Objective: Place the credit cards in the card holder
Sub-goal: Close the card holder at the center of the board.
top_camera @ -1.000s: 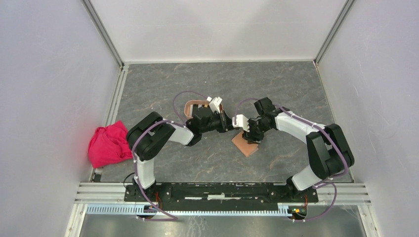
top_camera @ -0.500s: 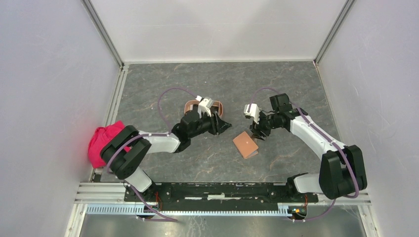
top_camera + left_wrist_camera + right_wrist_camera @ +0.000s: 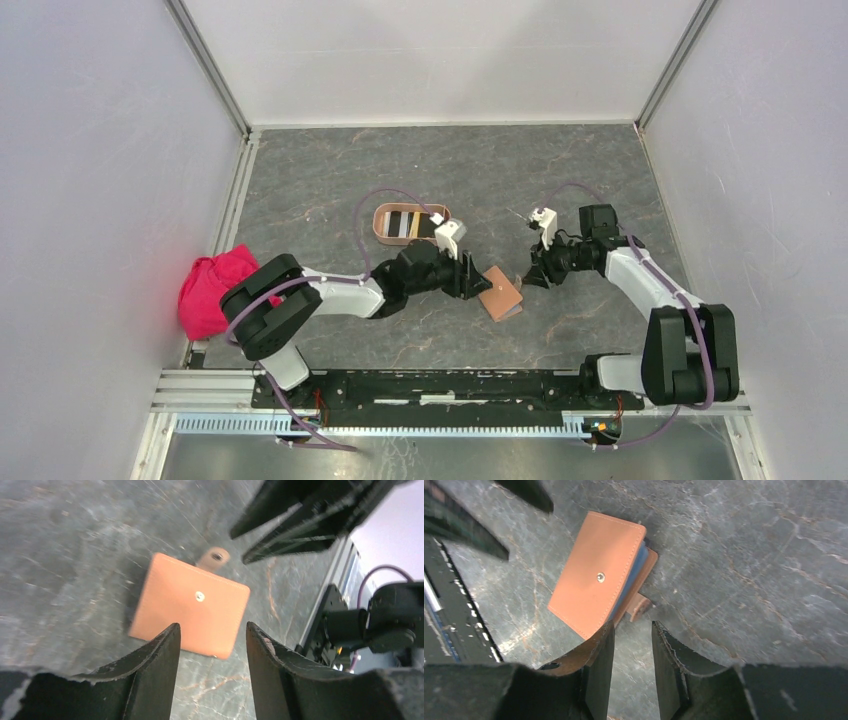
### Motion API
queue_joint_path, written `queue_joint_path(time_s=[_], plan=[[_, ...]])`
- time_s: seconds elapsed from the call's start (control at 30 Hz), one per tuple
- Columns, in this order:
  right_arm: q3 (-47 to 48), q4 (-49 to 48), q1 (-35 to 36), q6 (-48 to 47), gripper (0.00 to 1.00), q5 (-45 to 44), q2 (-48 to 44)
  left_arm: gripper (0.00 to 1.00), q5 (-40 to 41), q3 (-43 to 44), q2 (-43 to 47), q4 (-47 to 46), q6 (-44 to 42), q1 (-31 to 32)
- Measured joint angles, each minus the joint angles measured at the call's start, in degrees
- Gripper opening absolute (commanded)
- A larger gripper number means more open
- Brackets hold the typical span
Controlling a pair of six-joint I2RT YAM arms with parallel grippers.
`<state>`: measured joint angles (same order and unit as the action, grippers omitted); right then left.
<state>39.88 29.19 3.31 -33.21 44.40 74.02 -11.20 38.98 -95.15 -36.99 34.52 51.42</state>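
The worktop is a dark grey slab with pale stone-like veining. Plain white walls enclose it, and aluminium rails run along the near edge. The left claw has its two black, rough-edged fingers apart with nothing between them. It points at a flat tan leather wallet that lies closed on the slab just beyond the fingertips. The wallet is rectangular with stitched edges. A small metal snap stud sits on its upper leaf, and a rounded tab projects from its far side. The right claw has its fingers parted by a narrower gap and also grips nothing. The same wallet lies just beyond it, and a thin blue edge shows between the wallet's two leaves. In the top view the wallet lies between the left claw and the right claw, with one claw close on either side. The card holder is the wallet; there is also a shallow salmon-pink oval tray with a low rim. It sits farther back on the worktop, behind the left claw and apart from the wallet. The credit cards lie flat inside it as black and pale bands. The white housing on the left wrist overlaps the tray's right end in this view. A crumpled red cloth rests at the left wall, well apart from both claws.
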Motion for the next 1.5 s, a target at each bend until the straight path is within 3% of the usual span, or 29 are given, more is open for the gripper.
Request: queue_joint_path(time_s=[0.1, 0.3, 0.5, 0.83, 1.23, 1.5], plan=[[0.3, 0.4, -0.3, 0.5, 0.38, 3.8, 3.4, 0.51, 0.9, 0.4, 0.2, 1.7, -1.4, 2.9], [1.0, 2.1, -0.3, 0.7, 0.35, 7.7, 7.8, 0.4, 1.2, 0.6, -0.4, 2.7, -1.5, 2.7], [1.0, 0.2, -0.7, 3.4, 0.34, 7.0, 6.4, 0.38, 2.3, 3.6, -3.7, 4.8, -1.6, 3.3], [1.0, -1.8, -1.1, 5.9, 0.23, 4.4, 6.4, 0.34, 5.1, 9.2, -6.9, 10.4, -4.9, 5.6], [1.0, -2.8, -1.1, 7.5, 0.0, 2.4, 7.5, 0.28, 6.4, 10.6, -9.5, 13.2, -5.4, 5.8], [1.0, -3.0, -1.1, 7.6, 0.0, 3.2, 7.3, 0.24, 6.4, 11.7, -10.5, 14.1, -6.6, 5.8]])
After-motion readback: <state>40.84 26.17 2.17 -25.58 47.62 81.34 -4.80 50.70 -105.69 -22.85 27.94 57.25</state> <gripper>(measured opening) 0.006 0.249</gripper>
